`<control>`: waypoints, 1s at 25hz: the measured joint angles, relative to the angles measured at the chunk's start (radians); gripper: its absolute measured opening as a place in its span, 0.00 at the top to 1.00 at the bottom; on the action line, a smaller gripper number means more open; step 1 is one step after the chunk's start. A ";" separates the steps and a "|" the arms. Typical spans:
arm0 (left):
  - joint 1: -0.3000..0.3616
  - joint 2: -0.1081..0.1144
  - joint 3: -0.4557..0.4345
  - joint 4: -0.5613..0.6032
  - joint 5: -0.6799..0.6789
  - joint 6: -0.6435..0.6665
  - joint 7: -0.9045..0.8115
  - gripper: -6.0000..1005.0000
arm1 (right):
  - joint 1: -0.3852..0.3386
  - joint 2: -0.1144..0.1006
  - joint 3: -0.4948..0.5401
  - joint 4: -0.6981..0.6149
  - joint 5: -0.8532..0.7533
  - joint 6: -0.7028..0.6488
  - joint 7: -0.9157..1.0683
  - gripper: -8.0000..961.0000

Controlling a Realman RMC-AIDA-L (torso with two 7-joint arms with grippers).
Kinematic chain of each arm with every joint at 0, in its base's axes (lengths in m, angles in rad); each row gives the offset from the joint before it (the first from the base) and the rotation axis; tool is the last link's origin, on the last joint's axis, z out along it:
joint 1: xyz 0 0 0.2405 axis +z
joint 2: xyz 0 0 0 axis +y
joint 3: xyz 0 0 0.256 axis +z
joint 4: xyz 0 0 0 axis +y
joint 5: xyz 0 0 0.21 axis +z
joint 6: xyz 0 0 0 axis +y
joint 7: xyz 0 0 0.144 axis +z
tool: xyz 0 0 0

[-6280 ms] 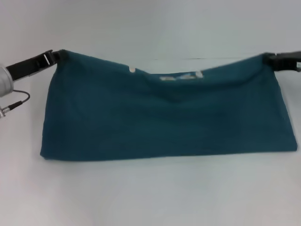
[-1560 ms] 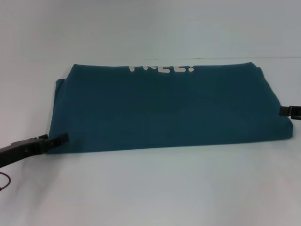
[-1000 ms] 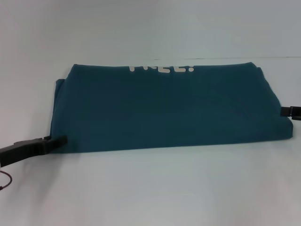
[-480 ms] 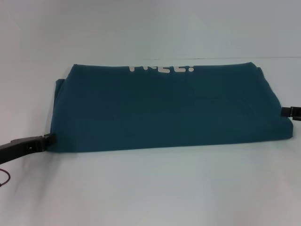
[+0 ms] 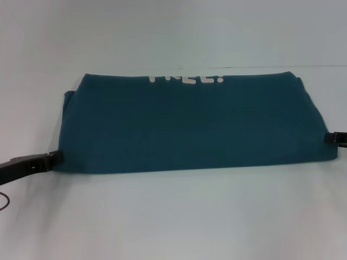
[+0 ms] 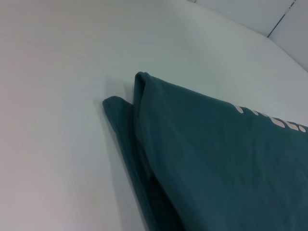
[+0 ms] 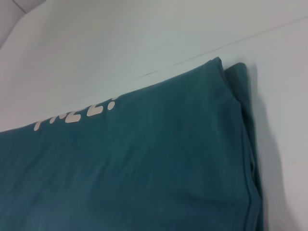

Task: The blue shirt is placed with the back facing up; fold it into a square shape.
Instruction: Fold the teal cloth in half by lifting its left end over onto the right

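Since a second and a half ago: left claw (image 5: 54, 157) drawn back slightly to the near-left corner of the blue shirt (image 5: 192, 127), now at the hem; right claw (image 5: 332, 137) slid a little nearer along the right edge.

Head view: shirt folded into a wide band flat on the tabletop (image 5: 173, 216), white lettering (image 5: 186, 79) at the far edge. Left claw is pressed together; cannot tell whether the right claw is spread or pressed together.

Left wrist view: stacked layers at the shirt's left end (image 6: 139, 125).

Right wrist view: right end (image 7: 240, 125), layers slightly offset.

Likely between folds; next, probably pinching the near corners and tugging them slightly to straighten the band.
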 joint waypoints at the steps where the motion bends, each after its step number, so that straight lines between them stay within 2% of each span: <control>1: 0.000 0.001 0.000 0.000 0.000 0.000 -0.002 0.99 | 0.000 0.001 0.000 0.000 0.000 0.003 0.000 0.40; 10: -0.003 0.004 0.002 0.006 0.000 0.001 -0.009 0.99 | 0.013 0.010 -0.003 0.040 -0.009 0.052 -0.012 0.40; 21: -0.005 0.006 0.002 0.011 0.000 0.001 -0.010 0.99 | 0.017 0.013 -0.005 0.053 -0.009 0.046 -0.036 0.52; 23: -0.003 0.006 0.001 0.013 0.000 0.001 -0.011 0.99 | 0.015 0.013 -0.003 0.050 -0.007 0.032 -0.041 0.76; 25: -0.002 0.006 0.002 0.014 0.000 0.001 -0.011 0.99 | 0.014 0.013 0.002 0.048 -0.004 0.020 -0.047 0.83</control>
